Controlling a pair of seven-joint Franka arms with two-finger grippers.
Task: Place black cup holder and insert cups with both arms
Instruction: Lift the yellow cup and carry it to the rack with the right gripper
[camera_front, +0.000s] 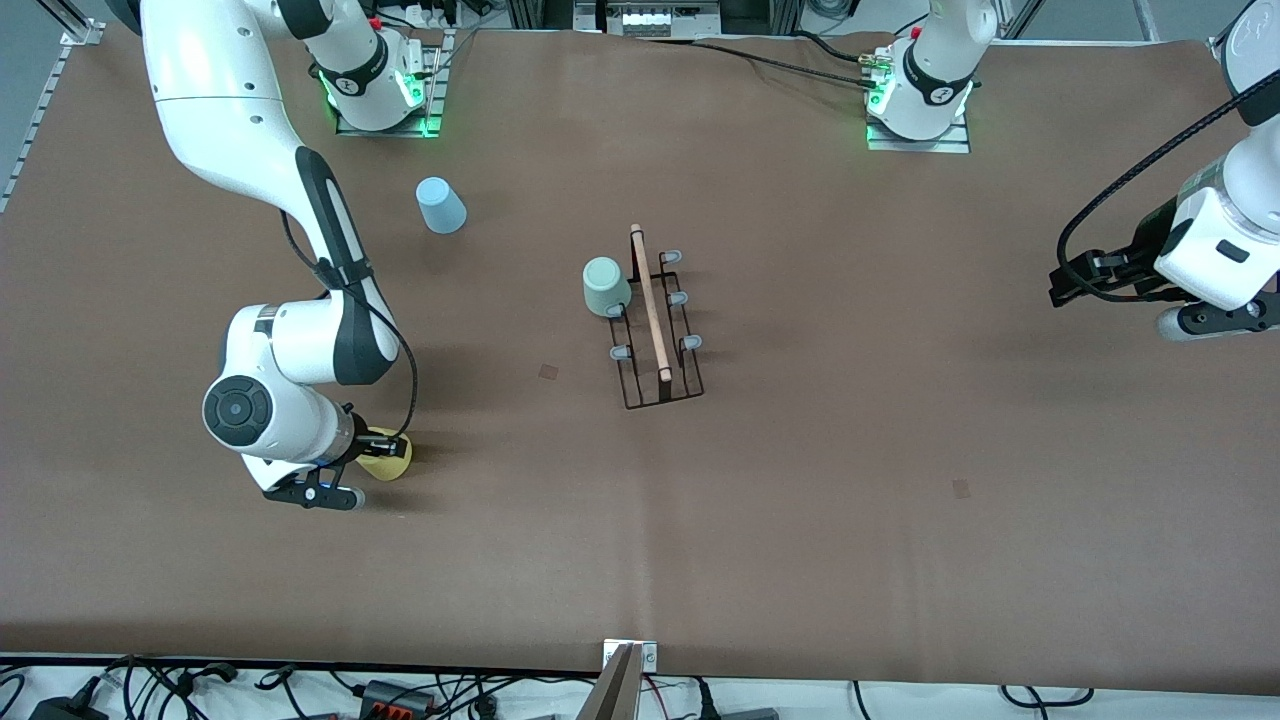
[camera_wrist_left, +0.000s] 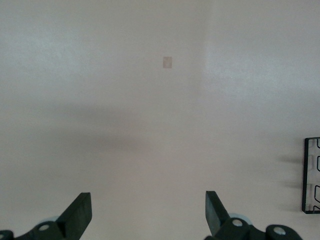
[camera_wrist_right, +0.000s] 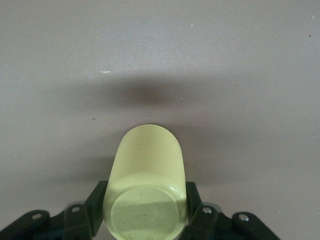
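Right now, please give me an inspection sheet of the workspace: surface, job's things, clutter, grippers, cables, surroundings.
Surface: brown table, two small darker patches.
Job's things: holder upright mid-table; mint cup upside down on a peg; blue cup upside down on the table near the right arm's base; yellow cup in the right gripper.
Clutter: nothing seen.
Grippers: right gripper shut on the yellow cup, low at the table; left gripper open, waiting over the left arm's end.
Cables: black cables run along both arms.
Surroundings: wires and plugs along the table's edges.
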